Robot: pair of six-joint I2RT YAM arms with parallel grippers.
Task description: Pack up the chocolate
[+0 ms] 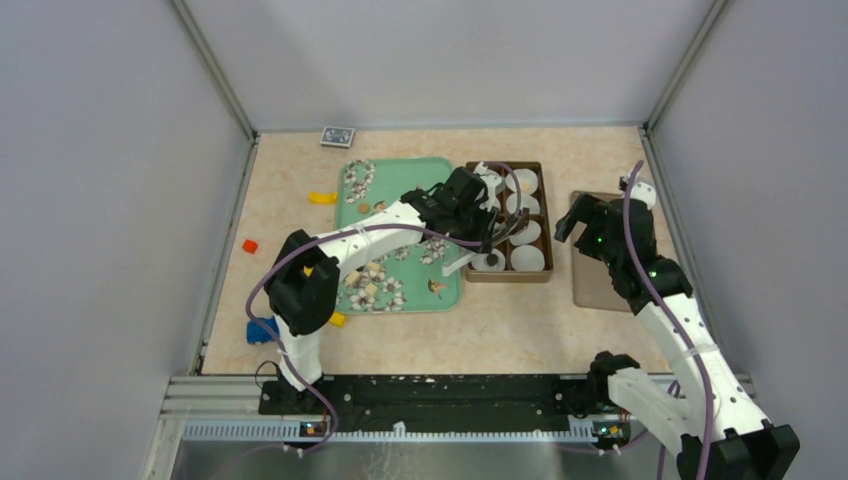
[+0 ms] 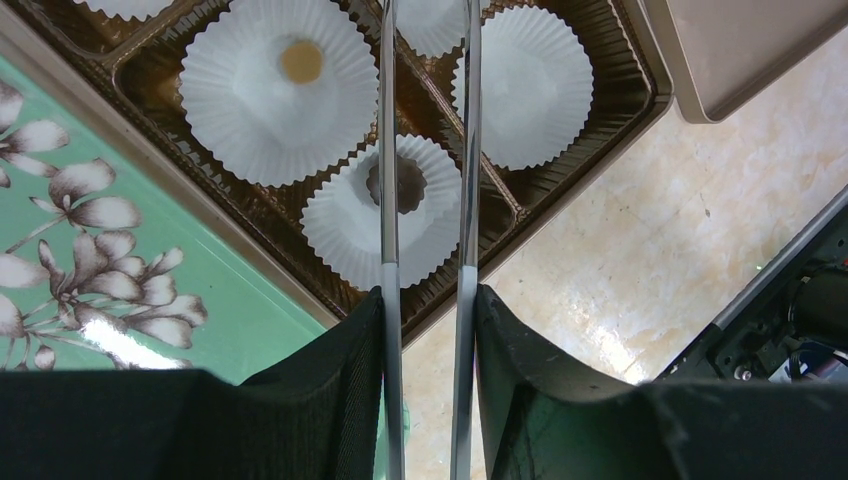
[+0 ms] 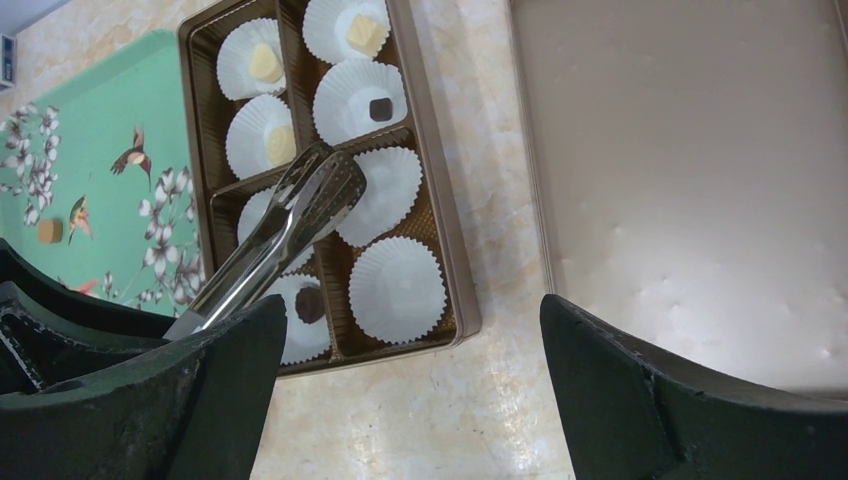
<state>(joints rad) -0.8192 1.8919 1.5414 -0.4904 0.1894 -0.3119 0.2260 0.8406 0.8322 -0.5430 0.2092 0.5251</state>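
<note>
My left gripper (image 1: 470, 205) (image 2: 428, 295) is shut on a pair of metal tongs (image 2: 386, 150) (image 3: 290, 225), whose arms reach out over the brown box (image 1: 547, 225) (image 3: 440, 220) of white paper cups. A dark chocolate (image 2: 400, 185) (image 3: 309, 305) lies in the cup right under the tongs, seen between their slightly parted arms. A tan chocolate (image 2: 300, 62) sits in the neighbouring cup. Cream pieces (image 3: 265, 63) and another dark one (image 3: 380, 108) fill far cups. More chocolate (image 1: 372, 290) (image 3: 50, 231) lies on the green tray (image 1: 400, 180). My right gripper (image 1: 578, 222) (image 3: 410, 310) hangs open and empty beside the box.
The box's tan lid (image 1: 598, 265) (image 3: 690, 180) lies right of the box. Yellow blocks (image 1: 322, 197), a red block (image 1: 250, 245) and a blue object (image 1: 262, 330) lie left of the tray. A small card box (image 1: 337, 136) sits by the back wall. Grey walls enclose the table.
</note>
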